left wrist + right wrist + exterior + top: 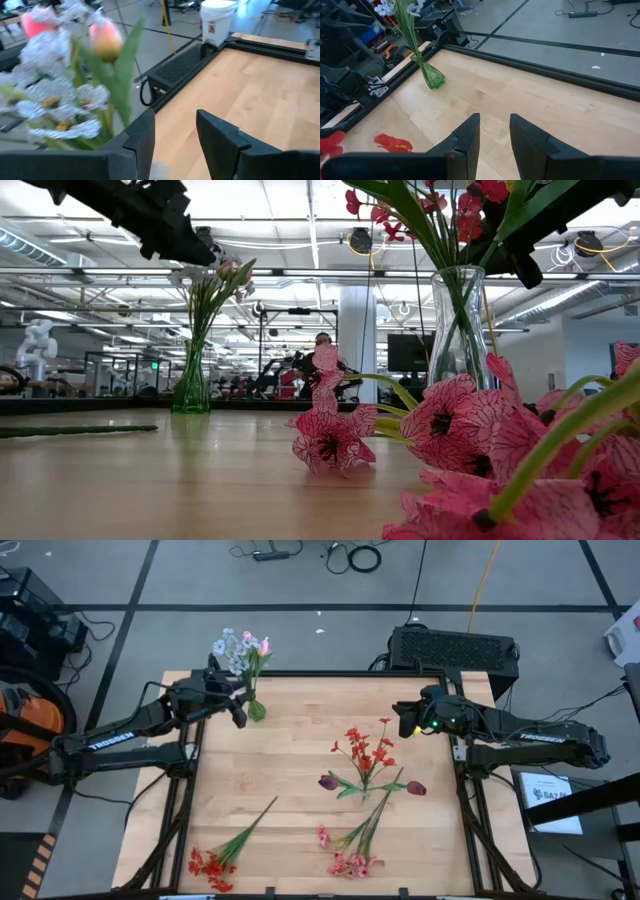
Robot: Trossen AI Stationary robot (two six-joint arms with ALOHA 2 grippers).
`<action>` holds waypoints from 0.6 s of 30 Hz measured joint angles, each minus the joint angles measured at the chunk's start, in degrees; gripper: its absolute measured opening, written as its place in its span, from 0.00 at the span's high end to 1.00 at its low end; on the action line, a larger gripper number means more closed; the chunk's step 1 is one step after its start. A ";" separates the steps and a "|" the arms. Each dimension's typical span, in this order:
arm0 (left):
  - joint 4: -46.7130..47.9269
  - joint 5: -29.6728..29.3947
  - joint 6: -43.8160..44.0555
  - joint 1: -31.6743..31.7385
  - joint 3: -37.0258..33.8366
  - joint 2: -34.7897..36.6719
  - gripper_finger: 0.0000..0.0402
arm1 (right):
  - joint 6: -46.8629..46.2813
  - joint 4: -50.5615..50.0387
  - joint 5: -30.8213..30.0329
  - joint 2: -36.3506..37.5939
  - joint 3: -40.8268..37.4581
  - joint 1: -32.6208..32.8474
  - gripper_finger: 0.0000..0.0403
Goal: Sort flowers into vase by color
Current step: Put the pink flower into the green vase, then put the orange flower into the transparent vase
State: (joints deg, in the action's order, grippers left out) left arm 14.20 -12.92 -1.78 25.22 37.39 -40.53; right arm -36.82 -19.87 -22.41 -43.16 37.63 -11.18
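Note:
A green glass vase (256,709) stands on its base at the table's far left, holding pale blue-white flowers and pink tulips (242,647). My left gripper (175,140) hovers open just left of that bouquet, with nothing between its fingers. A clear vase (460,320) in the middle holds red flowers (365,750); two dark maroon tulips (328,781) lean out beside it. Pink sprays (350,860) and a red spray (210,865) lie flat near the front edge. My right gripper (495,135) hangs open over the far right of the table.
A black box (455,648) sits behind the table's far right edge, and a white bucket (217,20) stands on the floor beyond. Bare wood (300,740) lies between the two vases.

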 joint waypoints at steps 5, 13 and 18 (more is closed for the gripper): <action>2.65 -6.62 1.62 -7.16 1.00 -0.02 0.63 | 0.51 -0.72 0.00 0.00 0.00 0.00 0.76; 2.90 -17.54 10.29 -20.58 1.04 -1.62 0.63 | 1.92 -3.68 0.02 0.00 0.00 0.00 0.76; 2.86 -22.83 14.15 -28.16 1.04 -4.72 0.63 | 1.93 -5.31 0.02 0.00 0.00 0.00 0.76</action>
State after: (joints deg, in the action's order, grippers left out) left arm 17.06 -35.75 12.37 -2.94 38.44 -45.26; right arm -34.88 -25.18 -22.39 -43.16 37.63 -11.18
